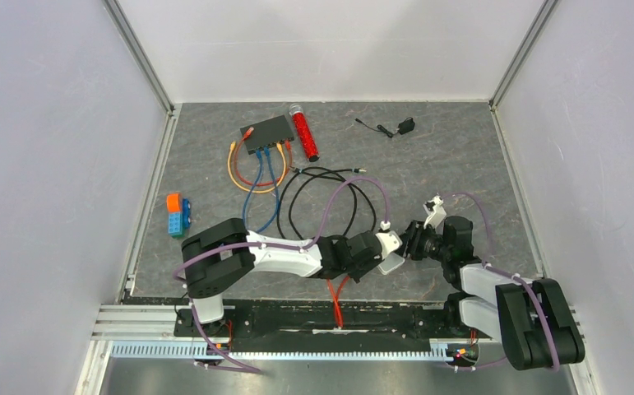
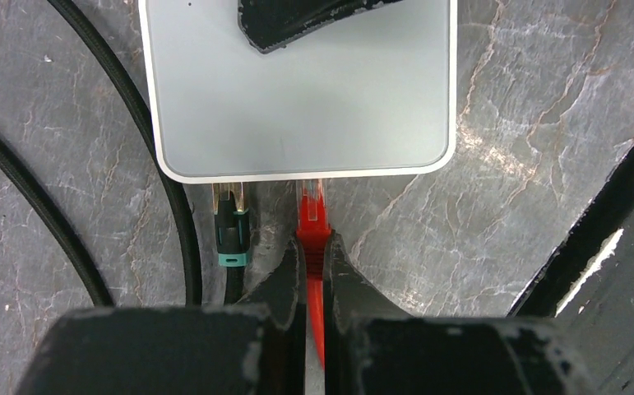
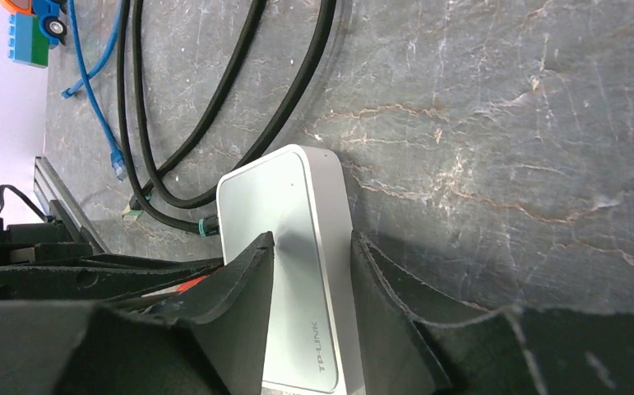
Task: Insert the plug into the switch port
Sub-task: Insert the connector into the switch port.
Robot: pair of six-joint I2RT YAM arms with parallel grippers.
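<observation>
Left gripper clamping red plug, tip meeting white box edge, socket hidden. Right gripper squeezing that box. Black switch sitting far back, ports unresolvable.

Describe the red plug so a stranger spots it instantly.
Start at the white rounded-square box, low in the top view. At its edge, the red cable plug is pinched in the left hand. Its neighbour, a black plug, has a green collar.
</observation>
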